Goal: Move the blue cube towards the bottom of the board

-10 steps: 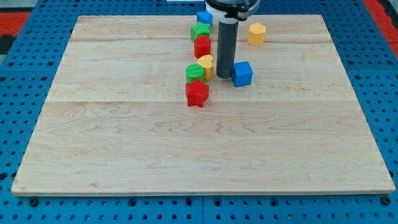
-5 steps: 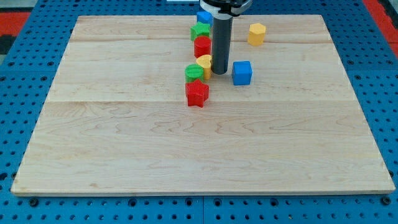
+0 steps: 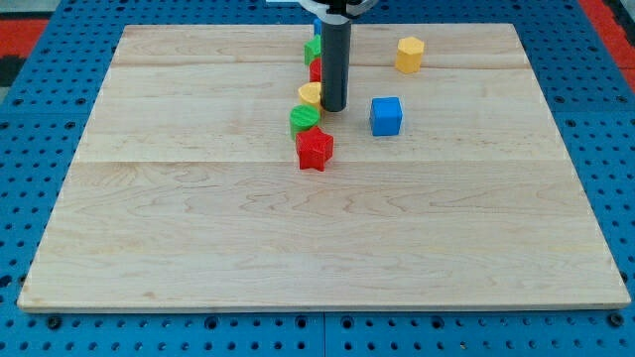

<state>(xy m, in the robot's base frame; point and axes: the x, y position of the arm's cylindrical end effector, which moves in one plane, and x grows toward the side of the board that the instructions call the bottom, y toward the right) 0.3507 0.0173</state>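
Observation:
The blue cube [image 3: 386, 115] sits on the wooden board [image 3: 317, 218], right of centre in the upper part. My tip [image 3: 333, 108] stands left of it, with a clear gap between them. The tip touches a yellow block [image 3: 310, 94] on its left side. A green block [image 3: 305, 118] and a red star block [image 3: 315, 148] lie just below the yellow one. The rod hides most of a red block [image 3: 315, 69] and a green block [image 3: 312, 48] further up.
A yellow hexagonal block [image 3: 409, 54] sits near the view's top, right of the rod. A blue block at the top edge is almost fully hidden behind the rod. Blue pegboard [image 3: 615, 149] surrounds the board.
My tip has moved left and slightly up, away from the blue cube. It has pushed the yellow block and the green block below it a little to the left. The blue cube stays put.

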